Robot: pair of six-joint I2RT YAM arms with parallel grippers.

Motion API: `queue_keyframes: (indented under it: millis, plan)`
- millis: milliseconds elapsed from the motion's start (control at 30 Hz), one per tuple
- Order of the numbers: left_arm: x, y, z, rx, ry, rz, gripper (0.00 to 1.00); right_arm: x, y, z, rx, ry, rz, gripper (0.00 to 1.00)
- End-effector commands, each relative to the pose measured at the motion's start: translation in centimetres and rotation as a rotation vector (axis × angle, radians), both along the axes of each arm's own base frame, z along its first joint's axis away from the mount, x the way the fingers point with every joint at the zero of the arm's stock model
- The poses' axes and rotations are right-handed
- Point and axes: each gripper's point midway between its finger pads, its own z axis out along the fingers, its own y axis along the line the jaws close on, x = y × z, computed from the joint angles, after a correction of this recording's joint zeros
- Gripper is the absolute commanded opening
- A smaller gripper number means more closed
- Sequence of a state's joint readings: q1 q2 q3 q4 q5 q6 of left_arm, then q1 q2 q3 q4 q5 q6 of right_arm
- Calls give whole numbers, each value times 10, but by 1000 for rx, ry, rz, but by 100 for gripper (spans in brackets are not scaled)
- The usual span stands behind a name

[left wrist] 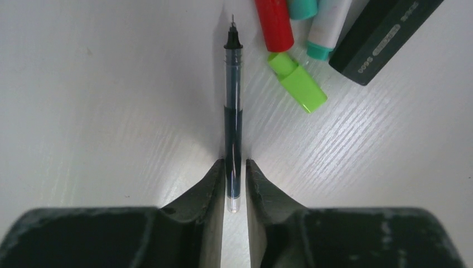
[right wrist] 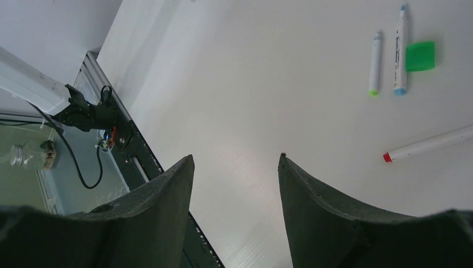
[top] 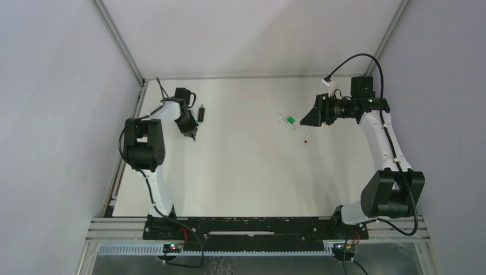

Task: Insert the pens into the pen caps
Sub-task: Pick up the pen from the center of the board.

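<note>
My left gripper (left wrist: 235,162) is low at the table's far left (top: 193,136), its jaws closing round the rear end of the thin dark pen (left wrist: 233,111), whose tip points away. Just beyond lie a red cap (left wrist: 275,25), a teal cap (left wrist: 303,6), a white pen with a teal end (left wrist: 329,28), a bright green cap (left wrist: 297,82) and the black marker (left wrist: 385,36). My right gripper (right wrist: 236,156) is open and empty above the table (top: 304,119). Near it lie two white pens, green-ended (right wrist: 376,62) and blue-ended (right wrist: 401,50), a green cap (right wrist: 420,56) and a red-tipped pen (right wrist: 429,144).
The white table (top: 246,172) is walled at the left, back and right. A black rail (top: 258,226) with wiring runs along the near edge. A small glass jar (right wrist: 25,156) sits below the table edge in the right wrist view.
</note>
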State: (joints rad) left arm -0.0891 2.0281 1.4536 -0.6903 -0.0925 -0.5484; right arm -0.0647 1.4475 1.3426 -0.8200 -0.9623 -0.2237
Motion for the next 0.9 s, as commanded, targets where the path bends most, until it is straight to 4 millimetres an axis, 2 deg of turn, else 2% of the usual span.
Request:
queue_keyframes:
  millis: [0, 167, 367, 467, 667, 867]
  plan:
    - [-10, -14, 13, -33, -18, -4, 21, -1, 3, 14, 32, -41, 9, 65]
    - [-37, -23, 7, -10, 13, -30, 15, -2, 2, 15, 35, -43, 8, 65]
    - [-85, -33, 1, 8, 34, -83, 4, -3, 3, 14, 47, -38, 20, 65]
    - [-99, -51, 8, -31, -22, -146, 0, -5, 6, 11, 60, -31, 34, 65]
    - [-107, -107, 40, -247, -231, -254, 0, -17, 25, -1, 57, -22, 101, 65]
    - [-105, -143, 70, -448, -395, -276, 0, -32, 50, -19, 62, 10, 181, 65]
